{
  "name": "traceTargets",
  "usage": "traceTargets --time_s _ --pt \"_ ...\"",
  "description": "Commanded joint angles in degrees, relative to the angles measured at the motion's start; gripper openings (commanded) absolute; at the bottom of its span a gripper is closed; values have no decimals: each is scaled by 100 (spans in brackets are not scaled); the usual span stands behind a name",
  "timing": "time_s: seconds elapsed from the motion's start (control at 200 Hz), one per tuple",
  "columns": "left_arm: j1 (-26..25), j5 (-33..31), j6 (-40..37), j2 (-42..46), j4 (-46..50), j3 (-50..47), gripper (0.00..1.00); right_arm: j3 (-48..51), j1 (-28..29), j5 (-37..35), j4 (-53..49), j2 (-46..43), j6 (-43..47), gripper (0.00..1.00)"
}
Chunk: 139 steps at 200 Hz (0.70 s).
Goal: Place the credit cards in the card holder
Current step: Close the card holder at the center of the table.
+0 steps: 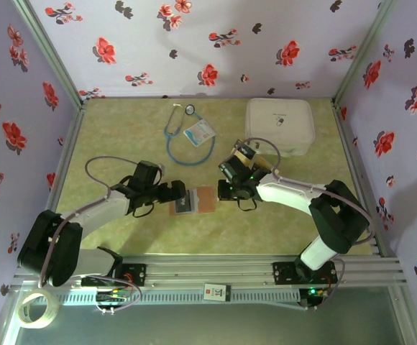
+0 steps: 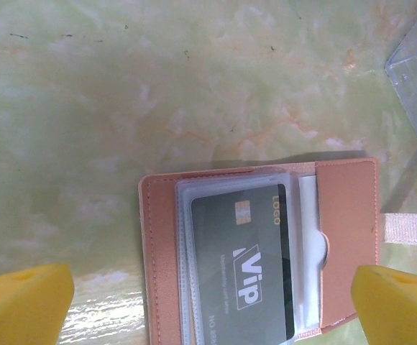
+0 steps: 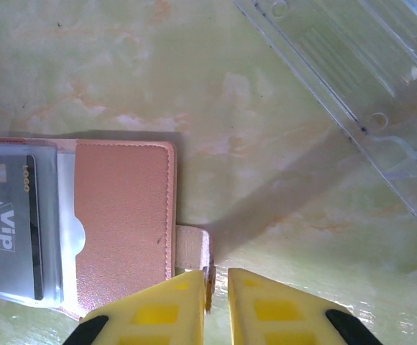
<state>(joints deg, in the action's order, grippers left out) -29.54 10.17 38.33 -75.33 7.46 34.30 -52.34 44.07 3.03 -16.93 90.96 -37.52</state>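
The card holder [image 2: 338,237] is laid open and flat on the green marbled table [image 2: 158,93], approx. in the middle, between the two grippers. A dark grey credit card [image 2: 241,277], printed "Vip" w/ a small chip, is seen inside the clear pocket [image 2: 183,215] of the holder. The tan flap is beside it. A pale closing strap [image 3: 193,248] sticks out from the flap's outer edge.

R gripper [image 3: 216,309]: the yellow fingers are held nearly together, and the end of the strap is in the thin gap between them. L gripper [image 2: 210,305]: the fingers are spread wide, w/ one yellow pad [image 2: 21,305] at each side of the holder, and nothing is grasped. Whether the pads touch the table cannot be told.

A clear plastic case [image 3: 352,79] is laid near the holder on the R arm's side, apart from it. At the far side of the table, in the top view, a stethoscope [image 1: 183,136] is laid w/ a light-blue and white badge card [image 1: 199,131] at the loop of its tubing. A white rounded-square case [image 1: 280,126] is placed to the right of them, near the far right corner. A tape roll [image 1: 38,310] is seen at the near left, beside the L arm's base.
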Motion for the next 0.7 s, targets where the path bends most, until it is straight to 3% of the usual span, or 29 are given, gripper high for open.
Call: traceTargets --time_s 0.0,0.2,0.69 --pt "-69 72 78 -117 -129 -45 100 100 -39 30 57 8 -26 9" --pt "-181 72 147 -308 -286 -52 100 161 -42 108 184 49 -75 0" --pt "-421 72 163 -796 -518 122 100 171 -44 189 295 139 -119 0"
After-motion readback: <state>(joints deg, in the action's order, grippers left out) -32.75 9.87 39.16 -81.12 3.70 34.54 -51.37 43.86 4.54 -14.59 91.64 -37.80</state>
